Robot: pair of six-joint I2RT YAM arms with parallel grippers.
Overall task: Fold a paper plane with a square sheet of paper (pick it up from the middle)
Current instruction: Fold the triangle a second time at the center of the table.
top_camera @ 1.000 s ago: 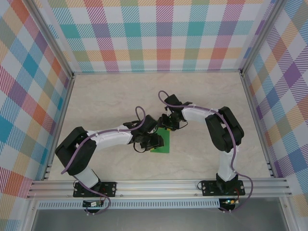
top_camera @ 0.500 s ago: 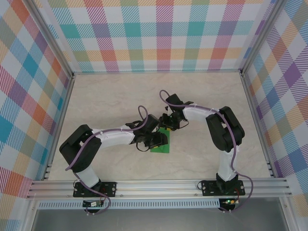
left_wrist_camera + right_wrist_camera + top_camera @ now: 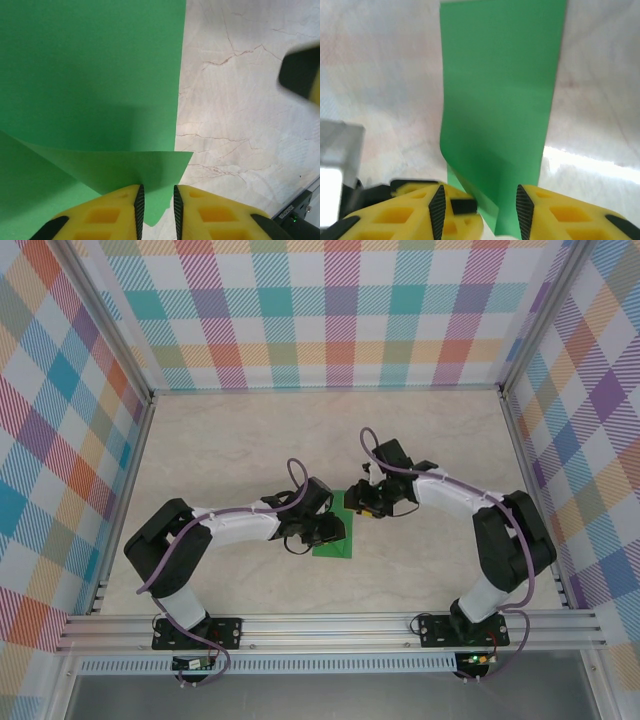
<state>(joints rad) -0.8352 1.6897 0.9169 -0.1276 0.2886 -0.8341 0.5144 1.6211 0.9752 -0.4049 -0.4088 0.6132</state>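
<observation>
Now left fingers [image 3: 100, 215] flank a raised corner of paper [image 3: 90, 75].

The square sheet of paper [image 3: 335, 548] is bright green all over, with no print. The bench [image 3: 230, 450] is pale cream like marble, with thin brown lines. The walls [image 3: 330, 310] are checked in pink, teal, orange, yellow, purple and white. The arms [image 3: 235, 525] are white and black, with purple cables [image 3: 292, 462]. The left jaws and right jaws are yellow with black pads [image 3: 138, 210].
</observation>
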